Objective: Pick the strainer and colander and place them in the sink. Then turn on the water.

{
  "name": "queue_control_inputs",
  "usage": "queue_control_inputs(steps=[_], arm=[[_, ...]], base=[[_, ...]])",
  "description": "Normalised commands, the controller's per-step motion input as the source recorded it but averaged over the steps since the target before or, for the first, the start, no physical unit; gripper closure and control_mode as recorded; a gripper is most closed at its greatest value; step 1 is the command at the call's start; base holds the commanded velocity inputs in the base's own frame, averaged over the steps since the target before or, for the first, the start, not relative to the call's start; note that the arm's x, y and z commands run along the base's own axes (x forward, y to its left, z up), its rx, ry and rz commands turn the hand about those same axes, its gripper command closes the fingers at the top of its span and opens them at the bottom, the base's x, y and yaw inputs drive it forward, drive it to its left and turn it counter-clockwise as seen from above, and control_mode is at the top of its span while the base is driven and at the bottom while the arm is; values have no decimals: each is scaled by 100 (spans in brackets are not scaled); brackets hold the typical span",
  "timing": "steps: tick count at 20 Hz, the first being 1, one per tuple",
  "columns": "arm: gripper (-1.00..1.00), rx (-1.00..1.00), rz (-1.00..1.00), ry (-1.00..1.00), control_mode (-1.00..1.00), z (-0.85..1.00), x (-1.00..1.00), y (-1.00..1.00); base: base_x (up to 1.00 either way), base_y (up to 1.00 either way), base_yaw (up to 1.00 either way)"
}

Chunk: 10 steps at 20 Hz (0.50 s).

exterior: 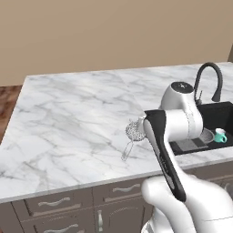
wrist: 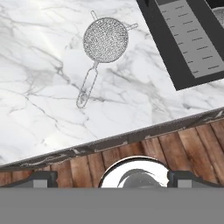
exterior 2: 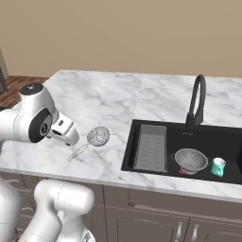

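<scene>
The strainer (exterior 2: 98, 136), a small round mesh basket on a thin wire handle, lies flat on the marble counter left of the sink (exterior 2: 212, 139). Its basket (wrist: 106, 40) sits high in the hand view, with the handle running down toward me. My gripper (wrist: 113, 179) is open and holds nothing. It hovers over the counter's front edge, short of the handle's end. The white arm partly covers the strainer (exterior: 133, 131) in the left base view. The colander (exterior 2: 190, 159), a grey perforated bowl, rests inside the sink. No water is in view at the black arched faucet (exterior 2: 196, 99).
A teal cup (exterior 2: 218, 166) stands in the sink beside the colander. A grey ribbed rack (exterior 2: 151, 147) fills the sink's left end. The marble counter (exterior 2: 118, 99) stretches back to a tan wall. Wooden floor (wrist: 175, 144) lies below the counter's edge.
</scene>
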Motion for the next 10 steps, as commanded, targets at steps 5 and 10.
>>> queue_control_inputs(steps=[5, 10], arm=[[-100, 1, 0, 3, -100, -7, 29, 17], [-100, 0, 0, 1, -100, -30, 23, 9]], base=[[0, 0, 0], [0, 0, 0]])
